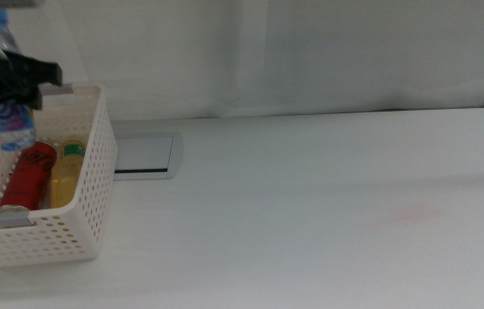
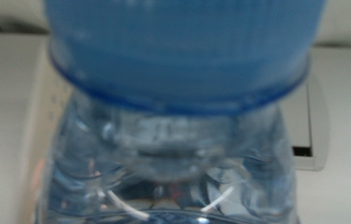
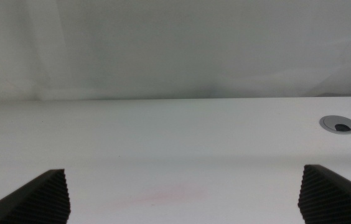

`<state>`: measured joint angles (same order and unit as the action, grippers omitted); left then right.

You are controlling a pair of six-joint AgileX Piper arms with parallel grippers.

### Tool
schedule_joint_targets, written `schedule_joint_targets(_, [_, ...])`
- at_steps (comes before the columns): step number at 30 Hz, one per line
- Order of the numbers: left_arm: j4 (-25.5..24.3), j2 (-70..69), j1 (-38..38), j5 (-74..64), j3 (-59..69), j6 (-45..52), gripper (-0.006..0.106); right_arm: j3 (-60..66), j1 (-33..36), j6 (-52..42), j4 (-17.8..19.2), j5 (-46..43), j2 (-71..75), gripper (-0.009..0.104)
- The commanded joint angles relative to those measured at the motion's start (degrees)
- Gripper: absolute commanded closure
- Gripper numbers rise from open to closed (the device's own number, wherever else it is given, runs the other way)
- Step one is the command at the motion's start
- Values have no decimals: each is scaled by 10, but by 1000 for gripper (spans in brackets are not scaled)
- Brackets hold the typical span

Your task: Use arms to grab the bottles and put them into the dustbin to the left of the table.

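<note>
Here the clear, blue-capped water bottle (image 1: 2, 112) hangs above the dustbin (image 1: 79, 206).

Two bottles (image 1: 0, 103), one can (image 1: 27, 176), one dustbin (image 1: 62, 232).

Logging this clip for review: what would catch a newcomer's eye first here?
The left tool holds the clear water bottle upright above the white dustbin at the table's left edge. The red can and yellow-drink bottle already lie inside. The right tool waits open over bare table.

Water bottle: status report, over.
Left gripper shut on water bottle, above dustbin. Red can, yellow bottle already inside. Right gripper open, idle.
</note>
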<state>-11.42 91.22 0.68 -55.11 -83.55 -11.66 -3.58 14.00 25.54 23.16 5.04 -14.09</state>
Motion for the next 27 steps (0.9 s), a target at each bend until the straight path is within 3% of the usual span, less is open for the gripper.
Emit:
schedule_joint_targets(1, [3, 27, -1, 32, -8, -6, 103, 3, -3, -5, 7, -6, 2, -8])
schedule_joint_targets(9, [9, 114, -5, 42, -8, -14, 103, 3, -3, -5, 7, -6, 2, -8])
schedule_joint_targets(15, [79, 141, -36, 47, -8, 5, 103, 3, -3, -5, 7, -6, 2, -8])
schedule_joint_targets(24, [79, 143, -41, 59, -8, 1, 103, 3, -3, -5, 7, -6, 2, -8])
schedule_joint_targets(26, [79, 143, -41, 60, -8, 1, 94, 3, -3, -5, 7, -6, 2, -8])
schedule_joint_targets(27, [80, 143, -41, 61, -8, -2, 59, 3, -3, -5, 7, -6, 2, -8])
